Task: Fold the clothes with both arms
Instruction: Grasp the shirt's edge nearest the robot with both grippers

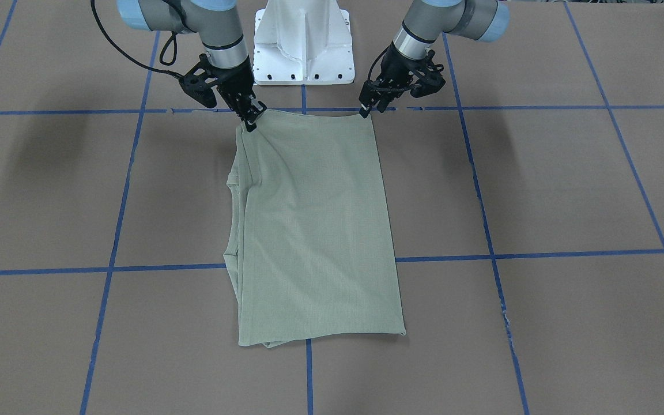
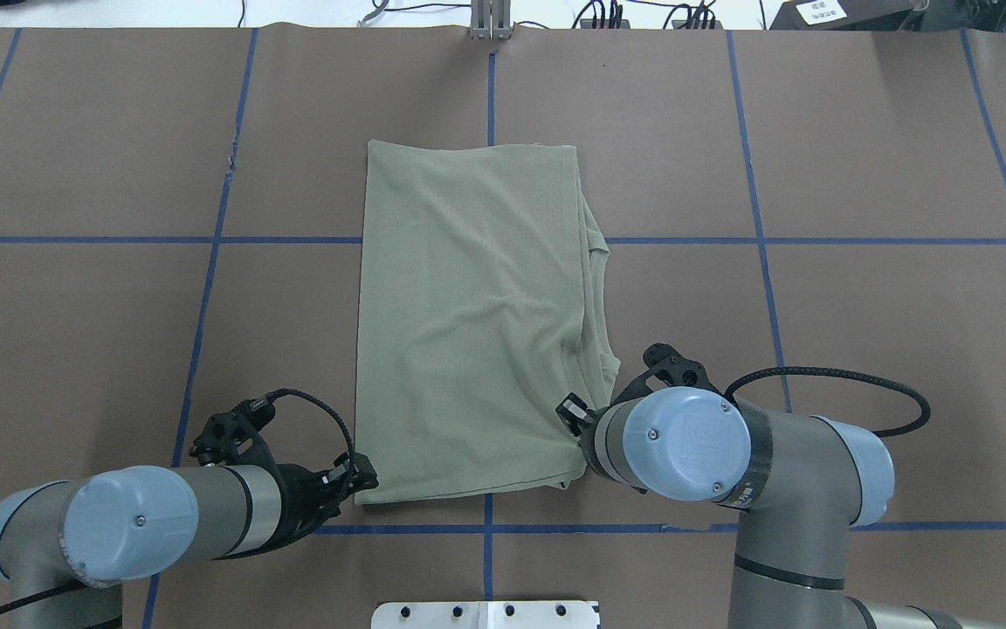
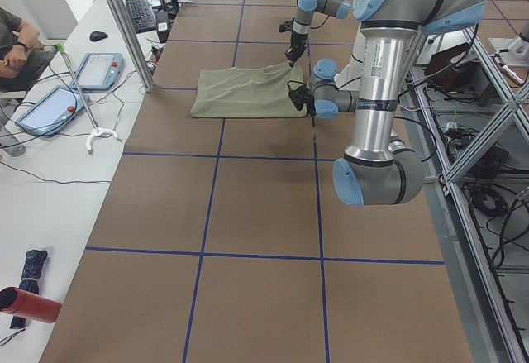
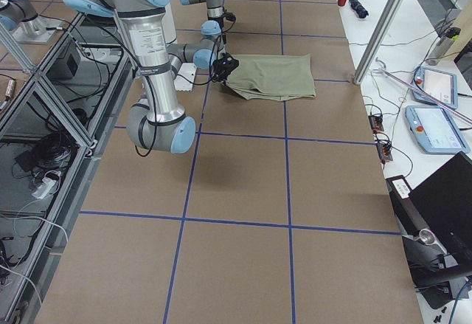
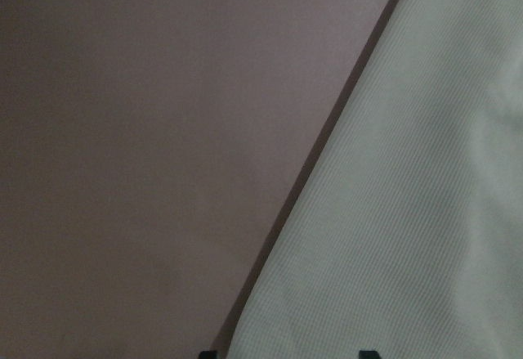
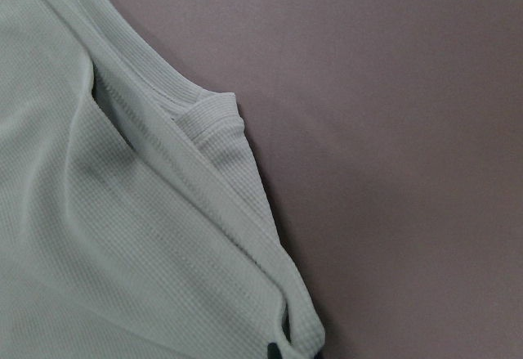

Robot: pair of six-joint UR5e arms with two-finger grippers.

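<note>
The sage-green shirt (image 1: 314, 225) lies folded into a long rectangle on the brown table, with sleeve layers showing along one long side (image 2: 595, 288). My right gripper (image 1: 249, 119) is shut on the near corner on that side, and creases run out from the pinch; in the right wrist view the shirt (image 6: 122, 236) bunches at a dark fingertip (image 6: 278, 349). My left gripper (image 1: 369, 109) stands open at the other near corner (image 2: 363, 489), low over the table. In the left wrist view two fingertips (image 5: 208, 353) sit apart with the shirt's edge (image 5: 409, 212) between them.
The white pedestal base (image 1: 303, 40) stands just behind both grippers. Blue tape lines (image 1: 303, 259) grid the brown table. Beyond the far edge are cables, two tablets (image 3: 99, 69), a metal post (image 3: 124, 24) and a seated person (image 3: 16, 40).
</note>
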